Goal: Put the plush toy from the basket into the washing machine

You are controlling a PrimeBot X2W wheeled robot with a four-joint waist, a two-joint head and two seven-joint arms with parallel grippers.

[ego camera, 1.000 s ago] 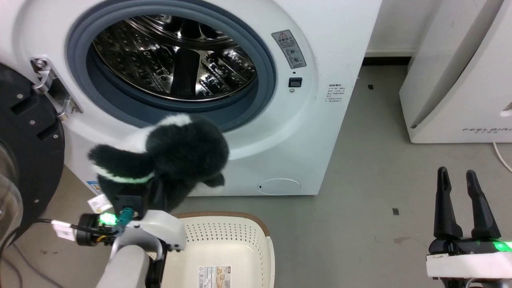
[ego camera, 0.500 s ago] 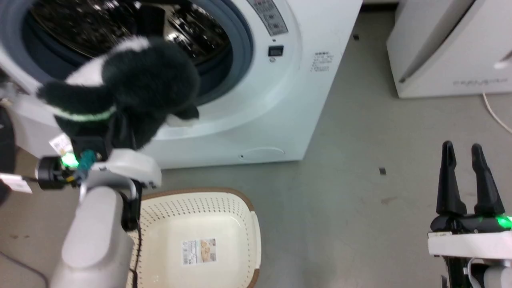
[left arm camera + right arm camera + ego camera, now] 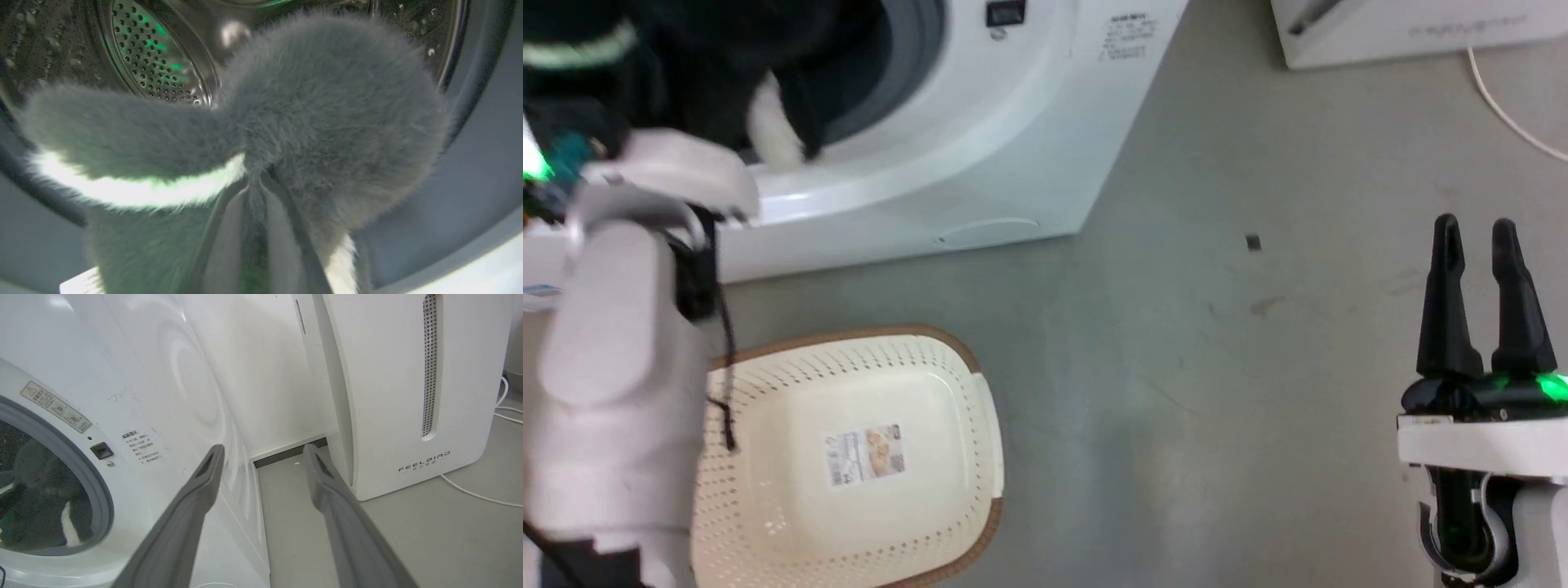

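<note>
One plush toy (image 3: 327, 102), one basket (image 3: 968, 425), one washing machine (image 3: 980, 147), two pincers (image 3: 255, 196) (image 3: 1475, 229).

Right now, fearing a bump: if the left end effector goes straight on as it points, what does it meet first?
Probably the steel drum of the washing machine. The left end effector, shut on the plush toy, points into it; the toy would touch first. Depth is unclear.

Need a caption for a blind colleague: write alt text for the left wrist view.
The left claw, shut on a fluffy dark plush toy with a white band, holds it at the mouth of the washing machine. Behind the toy lies the shiny perforated steel drum, ringed by the grey gasket.
</note>
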